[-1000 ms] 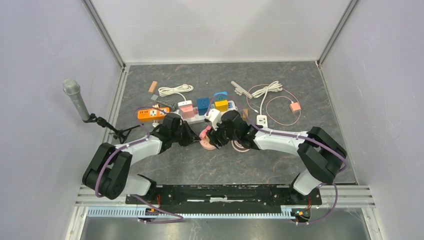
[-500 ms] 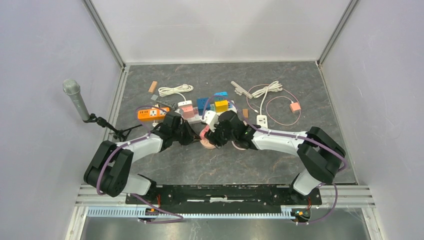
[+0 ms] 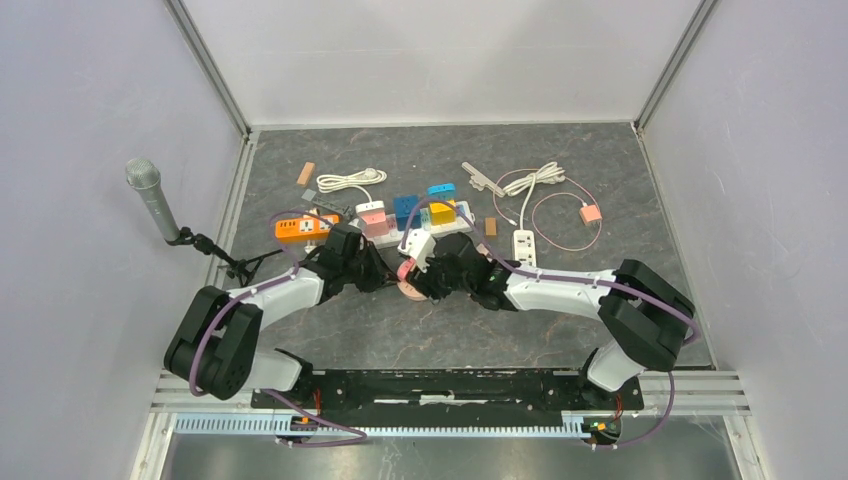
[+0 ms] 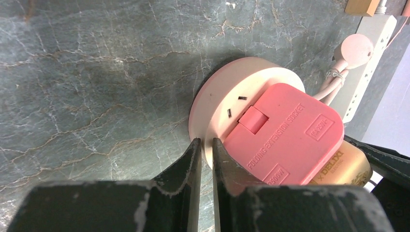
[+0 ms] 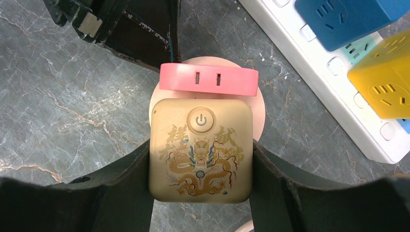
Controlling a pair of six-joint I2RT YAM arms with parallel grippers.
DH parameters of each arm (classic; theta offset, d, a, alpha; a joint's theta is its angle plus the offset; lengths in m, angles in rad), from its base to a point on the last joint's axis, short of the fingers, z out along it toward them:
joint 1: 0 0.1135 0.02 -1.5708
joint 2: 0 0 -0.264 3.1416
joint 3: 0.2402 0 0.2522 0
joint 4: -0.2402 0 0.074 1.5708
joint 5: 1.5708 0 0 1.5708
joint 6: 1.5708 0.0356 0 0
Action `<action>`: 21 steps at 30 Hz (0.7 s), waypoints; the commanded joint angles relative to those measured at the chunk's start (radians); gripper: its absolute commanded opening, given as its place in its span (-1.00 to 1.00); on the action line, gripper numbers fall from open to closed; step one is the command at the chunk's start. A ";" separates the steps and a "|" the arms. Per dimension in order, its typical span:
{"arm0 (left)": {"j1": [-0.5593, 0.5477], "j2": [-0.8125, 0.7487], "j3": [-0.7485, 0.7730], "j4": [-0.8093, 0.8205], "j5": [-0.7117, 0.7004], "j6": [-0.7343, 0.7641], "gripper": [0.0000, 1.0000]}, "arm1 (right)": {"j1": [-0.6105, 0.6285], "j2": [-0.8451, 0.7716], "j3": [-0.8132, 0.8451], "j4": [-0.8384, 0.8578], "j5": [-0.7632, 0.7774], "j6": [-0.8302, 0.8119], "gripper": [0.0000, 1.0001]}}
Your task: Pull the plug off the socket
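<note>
A pink folding extension socket (image 4: 285,130) sits on its round cream base (image 4: 227,96) on the grey stone table. In the top view the socket (image 3: 408,281) lies between both arms. A gold plug block with a dragon print (image 5: 200,150) is plugged in beside the pink slotted part (image 5: 208,79). It also shows in the left wrist view (image 4: 345,166). My right gripper (image 5: 200,157) is shut on the gold plug, one finger on each side. My left gripper (image 4: 207,145) is shut on the rim of the round base.
A white power strip (image 3: 440,224) carrying pink, blue and yellow cube adapters lies just behind the socket; it also shows in the right wrist view (image 5: 314,67). An orange strip (image 3: 305,228), white cables (image 3: 350,181), a small white socket (image 3: 524,241) and a microphone (image 3: 152,200) surround it.
My right gripper has shifted a little left and nearer with the gold plug, now covering a pink disc seen earlier to its right. The left arm has barely moved.
</note>
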 commanded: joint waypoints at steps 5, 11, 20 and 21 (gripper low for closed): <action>-0.003 0.047 -0.046 -0.172 -0.120 0.104 -0.61 | -0.057 -0.066 -0.029 0.280 -0.290 0.197 -1.00; -0.003 0.043 -0.034 -0.183 -0.109 0.114 -0.61 | -0.011 -0.021 0.004 0.252 -0.290 0.169 -1.00; -0.003 -0.012 -0.020 -0.228 -0.151 0.128 -0.60 | 0.028 -0.084 -0.020 0.256 -0.142 0.073 -1.00; -0.003 -0.012 -0.015 -0.232 -0.150 0.131 -0.60 | 0.007 -0.085 -0.028 0.284 -0.182 0.131 -1.00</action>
